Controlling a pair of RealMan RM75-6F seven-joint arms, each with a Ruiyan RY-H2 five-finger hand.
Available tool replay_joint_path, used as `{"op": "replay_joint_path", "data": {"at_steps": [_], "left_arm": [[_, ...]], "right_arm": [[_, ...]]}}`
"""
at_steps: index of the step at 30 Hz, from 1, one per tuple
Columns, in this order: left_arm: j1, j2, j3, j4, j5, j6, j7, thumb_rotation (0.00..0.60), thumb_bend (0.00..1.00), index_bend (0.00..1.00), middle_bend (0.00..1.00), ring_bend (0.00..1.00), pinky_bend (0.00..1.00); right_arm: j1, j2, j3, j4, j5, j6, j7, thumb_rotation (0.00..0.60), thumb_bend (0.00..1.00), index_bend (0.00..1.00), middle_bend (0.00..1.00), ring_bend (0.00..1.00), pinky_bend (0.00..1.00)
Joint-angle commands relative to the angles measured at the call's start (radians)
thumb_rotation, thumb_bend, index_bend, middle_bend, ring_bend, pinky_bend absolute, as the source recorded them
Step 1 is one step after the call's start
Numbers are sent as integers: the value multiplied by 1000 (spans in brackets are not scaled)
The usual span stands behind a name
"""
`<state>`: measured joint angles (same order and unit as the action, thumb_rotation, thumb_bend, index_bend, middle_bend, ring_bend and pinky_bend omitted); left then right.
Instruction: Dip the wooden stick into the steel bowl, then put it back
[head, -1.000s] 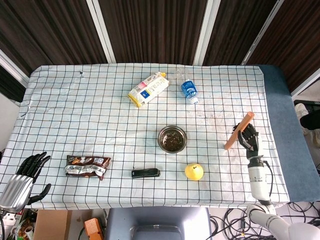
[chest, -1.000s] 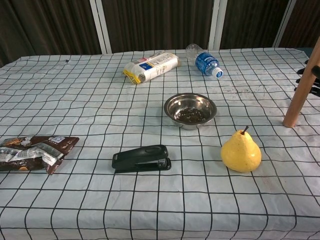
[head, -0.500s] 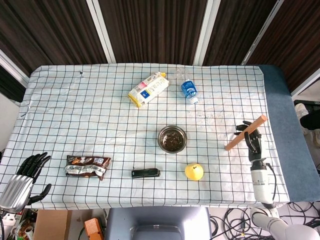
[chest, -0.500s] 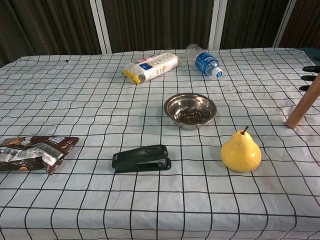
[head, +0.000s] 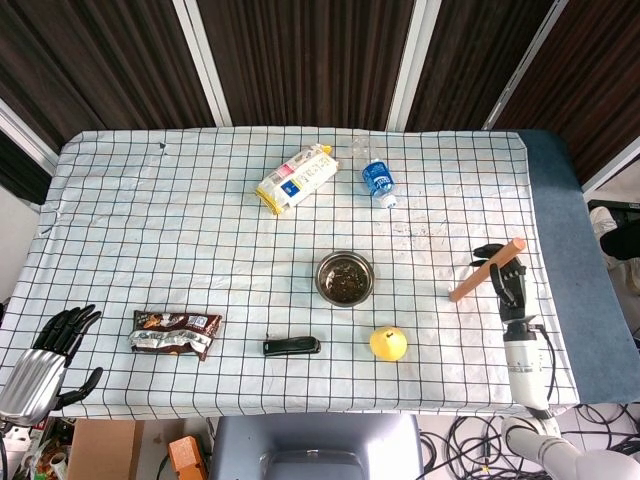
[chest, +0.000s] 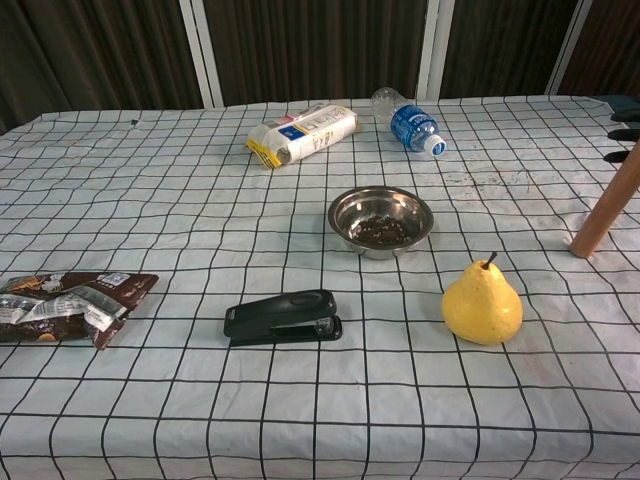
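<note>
The right robot hand has slightly changed the angle of the leaning wooden stick.

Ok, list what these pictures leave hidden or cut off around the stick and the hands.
- Brown wooden stick: chest view, upper end cut off by the right edge.
- Right hand: chest view shows only dark fingers at the edge; head view cannot settle whether it grips the stick.
- Left hand: absent from chest view.
- Steel bowl: dark contents too small to identify.
</note>
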<state>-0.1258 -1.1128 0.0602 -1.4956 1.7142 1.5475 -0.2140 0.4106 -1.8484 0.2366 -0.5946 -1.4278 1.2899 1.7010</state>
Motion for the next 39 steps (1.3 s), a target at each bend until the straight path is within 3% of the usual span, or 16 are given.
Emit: {"op": "replay_joint_path", "data": {"at_steps": [1,7,10,19,26,34,39], "left_arm": [[-1,0,0,0,-1,0,-1,600,368,0,41,5,88],[-2,-1,-2,3,-3,-1,-4,600,367,0,43,9,87],[-3,-1,-2,4,-3,-1,-5,600,369,0,45,10,87],[-4,-3,-2,8,-1,0,-8,600,368,0,48,12,87],[-7,-5,-2,8,-1,-4,-5,600,369,0,49,13,87],[-11,-8,-2,7,-4,-13,-2,600,369,0,49,13,87],[-15,-8,-4,6,-4,-16,-3,600,369,0,50,13,88]], "right_arm": [[-3,14,-1,-24,-1,8,-17,446,312,553,468,431,512],[-5,30,-1,-48,6,-6,-18,464,312,676,574,536,634],[-4,33,-2,-51,11,-20,-7,482,312,772,659,628,745],[8,37,12,-67,25,-42,-3,600,323,998,883,842,934],[42,49,40,-126,31,-37,-76,600,534,1000,1000,970,1000],[108,76,77,-286,4,-4,-145,600,553,1000,1000,971,1000],[217,20,139,-370,38,-72,-266,600,553,1000,1000,970,996]]}}
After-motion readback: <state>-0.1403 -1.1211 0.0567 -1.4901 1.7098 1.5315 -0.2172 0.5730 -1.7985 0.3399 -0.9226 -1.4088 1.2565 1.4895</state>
